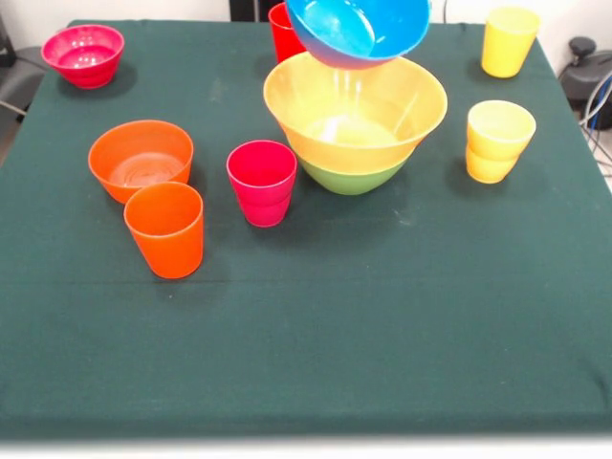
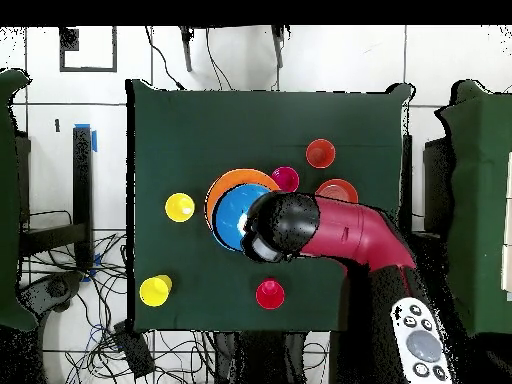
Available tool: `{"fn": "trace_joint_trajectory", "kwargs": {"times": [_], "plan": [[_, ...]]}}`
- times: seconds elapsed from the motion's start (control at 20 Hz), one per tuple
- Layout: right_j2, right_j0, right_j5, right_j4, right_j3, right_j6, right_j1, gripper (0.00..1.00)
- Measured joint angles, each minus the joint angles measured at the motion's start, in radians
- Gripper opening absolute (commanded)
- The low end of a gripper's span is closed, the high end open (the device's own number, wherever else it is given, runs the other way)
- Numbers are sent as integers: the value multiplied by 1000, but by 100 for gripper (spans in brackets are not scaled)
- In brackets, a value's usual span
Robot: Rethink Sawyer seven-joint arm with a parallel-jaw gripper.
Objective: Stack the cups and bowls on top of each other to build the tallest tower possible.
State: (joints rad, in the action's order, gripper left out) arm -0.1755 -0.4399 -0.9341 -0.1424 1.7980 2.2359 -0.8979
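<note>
Jaws closed on the bowl, though overhead arm (image 2: pixel 340 232) hides them; front view shows blue bowl (image 1: pixel 358 29) aloft.

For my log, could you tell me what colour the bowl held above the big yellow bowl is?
Blue. The raised bowl shows best in the front view.

Five cups (image 1: pixel 262 182); five bowls (image 1: pixel 141 159)

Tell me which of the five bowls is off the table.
The glossy blue plastic bowl, held tilted in the air above the very large yellow bowl. That one is nested in the green bowl; the orange and magenta-pink bowls sit apart on the cloth.
</note>
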Motion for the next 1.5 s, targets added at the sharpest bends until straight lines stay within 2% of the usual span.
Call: {"fn": "trace_joint_trajectory", "kwargs": {"times": [0.7,1.5], "plan": [[30,23,0,5,-46,0,82,0],[64,35,0,5,-79,0,108,0]]}}
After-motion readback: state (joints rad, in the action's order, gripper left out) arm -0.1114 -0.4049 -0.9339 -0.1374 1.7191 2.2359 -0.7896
